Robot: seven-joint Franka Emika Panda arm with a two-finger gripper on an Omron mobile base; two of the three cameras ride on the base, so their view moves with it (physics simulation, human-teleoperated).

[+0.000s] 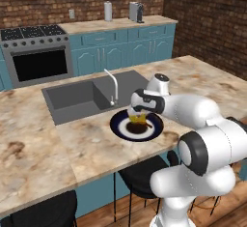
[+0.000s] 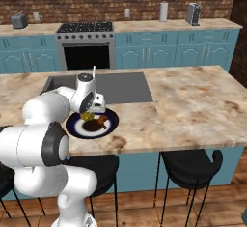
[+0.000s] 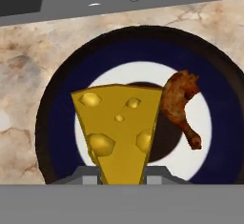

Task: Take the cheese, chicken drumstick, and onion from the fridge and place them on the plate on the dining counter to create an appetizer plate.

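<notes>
Yellow holed cheese wedge [image 3: 119, 127] sits pinched in our end effector [image 3: 121, 178] above the dark-blue white-ringed plate [image 3: 57, 123] on the marbled bench [image 1: 43, 139]. At three o'clock lies the brown drumstick [image 3: 181, 106]; we judge the onion remains.

I saw the plate [image 1: 126, 132] sitting on the table [image 1: 34, 139] just in front of the sink [image 1: 77, 98]. The chicken drumstick [image 3: 183, 104] lay on the plate, and the cheese [image 3: 119, 125] hung above it between the fingers [image 3: 90, 176], beside the drumstick.
</notes>
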